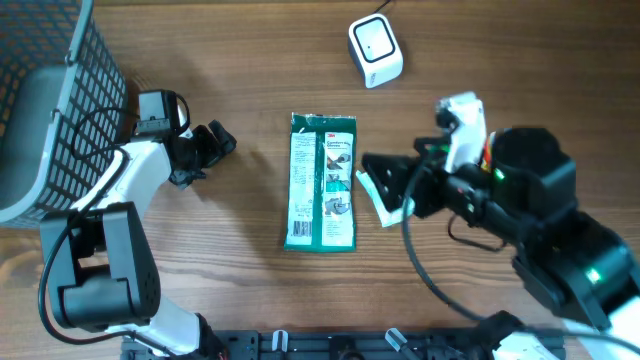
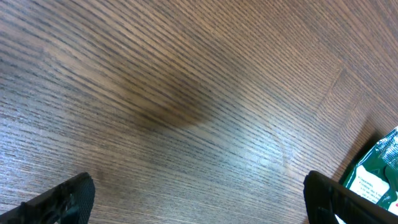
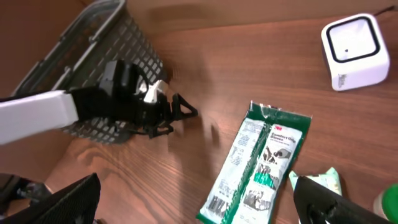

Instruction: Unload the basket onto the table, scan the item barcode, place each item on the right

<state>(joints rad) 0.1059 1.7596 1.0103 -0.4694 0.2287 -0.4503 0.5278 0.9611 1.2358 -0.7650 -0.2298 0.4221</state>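
Green packet (image 3: 261,165) framed between spread fingers (image 3: 74,199)
A white scanner (image 3: 356,50) is seen ahead, beyond the right gripper (image 3: 194,193) — jaws parted.

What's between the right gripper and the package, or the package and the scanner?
A small packet lies between the right gripper and the package. The right gripper, open, is high above the table, to the right of the package; only bare table lies between package and scanner.

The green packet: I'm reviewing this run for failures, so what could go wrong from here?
1. The green packet lies flat on the table, so the open right claw, now high to its right, might push it rather than lift it.
2. The scanner stands apart at the far edge; a floppy packet could sag and hide its barcode from it.
3. The left claw, open near the basket, could get in the way if both arms reach in.
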